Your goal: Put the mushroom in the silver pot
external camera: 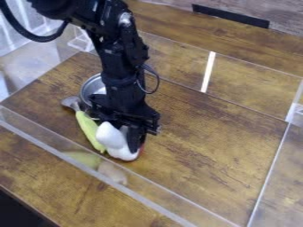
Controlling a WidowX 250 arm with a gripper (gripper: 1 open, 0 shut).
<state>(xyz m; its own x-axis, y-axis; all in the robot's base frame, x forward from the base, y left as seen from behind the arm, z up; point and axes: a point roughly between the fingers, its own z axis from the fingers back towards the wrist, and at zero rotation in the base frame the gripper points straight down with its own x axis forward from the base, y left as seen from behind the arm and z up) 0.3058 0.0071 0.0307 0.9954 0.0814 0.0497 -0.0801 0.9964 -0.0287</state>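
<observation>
The mushroom (110, 136) lies on the wooden table with its white stem toward the left and its reddish-brown cap toward the front right. My gripper (120, 142) is lowered straight over it, with a black finger on each side pressing against it. The mushroom still rests on the table. The silver pot (91, 87) stands just behind, at the left of the arm, which hides much of it; only its shiny rim shows.
A long yellow-green vegetable (87, 129) lies against the mushroom's left side. Clear plastic walls (178, 206) fence the table along the front and right. A white strip (208, 73) stands upright at the back right. A white rack (24, 35) sits beyond the left wall.
</observation>
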